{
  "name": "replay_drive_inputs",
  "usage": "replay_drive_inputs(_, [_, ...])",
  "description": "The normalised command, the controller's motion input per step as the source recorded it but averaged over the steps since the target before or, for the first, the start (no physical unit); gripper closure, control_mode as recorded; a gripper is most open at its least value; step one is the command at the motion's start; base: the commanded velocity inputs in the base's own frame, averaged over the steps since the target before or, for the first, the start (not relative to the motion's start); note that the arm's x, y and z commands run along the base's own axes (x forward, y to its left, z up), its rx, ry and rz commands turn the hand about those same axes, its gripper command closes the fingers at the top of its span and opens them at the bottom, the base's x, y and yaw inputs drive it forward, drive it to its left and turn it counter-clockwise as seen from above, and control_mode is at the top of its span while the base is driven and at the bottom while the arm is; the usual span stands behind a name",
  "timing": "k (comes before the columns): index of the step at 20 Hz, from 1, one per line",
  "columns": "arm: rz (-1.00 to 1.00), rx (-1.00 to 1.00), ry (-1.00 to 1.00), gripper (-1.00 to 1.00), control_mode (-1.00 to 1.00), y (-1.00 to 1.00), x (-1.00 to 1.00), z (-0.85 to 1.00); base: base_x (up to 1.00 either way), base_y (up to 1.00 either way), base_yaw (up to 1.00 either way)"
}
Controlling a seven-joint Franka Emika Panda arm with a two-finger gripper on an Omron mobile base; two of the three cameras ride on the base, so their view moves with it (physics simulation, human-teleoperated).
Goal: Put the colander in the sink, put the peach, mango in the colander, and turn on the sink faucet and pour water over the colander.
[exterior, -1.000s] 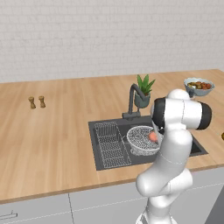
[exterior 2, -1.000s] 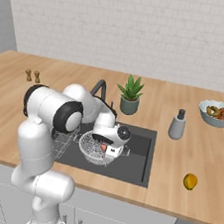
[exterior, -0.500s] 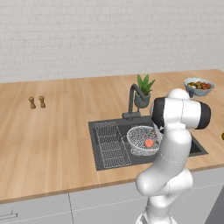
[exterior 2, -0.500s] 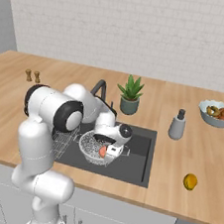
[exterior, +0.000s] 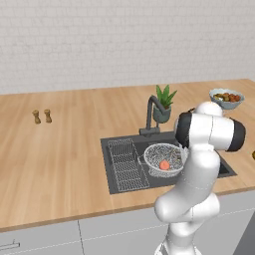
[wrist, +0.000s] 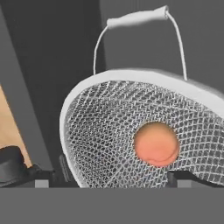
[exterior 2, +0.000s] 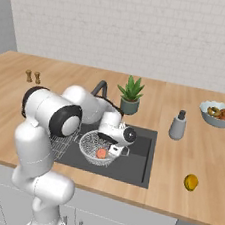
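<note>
A second ago the peach (wrist: 156,144) sat between the gripper's tips just above the mesh; now it lies loose on the inside of the colander (exterior 2: 97,148), and the gripper (exterior 2: 113,150) hangs just over the colander's right rim with its fingers spread wide and nothing between them. The colander sits in the sink (exterior: 115,149), to the right of the wire grid rack (exterior: 125,163), with the sink faucet (exterior: 152,115) arching over the back edge and a potted plant (exterior: 163,103) beside it. The right base view shows the mango (exterior 2: 191,182) lying on the counter (exterior 2: 178,163) well to the right of the sink, with a grey dispenser bottle (exterior 2: 178,125) and a fruit bowl (exterior 2: 218,113) further back. In the left base view the arm's own body covers the gripper, though the peach shows as an orange spot in the mesh. The hand view looks closely into the mesh, the peach resting right of centre and a wire handle (wrist: 138,18) rising beyond the rim. The arm bends forward and down from the shoulder, the wrist turned toward the basin.
</note>
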Motion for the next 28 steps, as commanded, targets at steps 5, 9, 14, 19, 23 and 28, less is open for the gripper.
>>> replay_drive_inputs(5, [-0.03,0.14,-0.23,-1.0,-1.0,-0.25,-0.34,0.75,0.0,0.0,0.0])
replay_drive_inputs(9, [-0.07,0.09,-0.08,-1.0,-1.0,-0.28,-0.38,0.91,0.0,0.0,0.0])
replay_drive_inputs(14, [-0.12,0.01,-0.01,-1.0,-1.0,-0.39,-0.45,0.99,0.0,0.0,0.0])
replay_drive_inputs(19, [-0.14,-0.21,0.01,-1.0,-1.0,-0.41,-0.5,0.81,0.0,0.0,0.0])
replay_drive_inputs(23, [-0.08,-0.41,0.1,-1.0,-1.0,-0.33,-0.59,0.6,0.0,0.0,0.0])
replay_drive_inputs(28, [-0.03,-0.52,0.2,-1.0,-1.0,-0.31,-0.49,0.38,0.0,0.0,0.0])
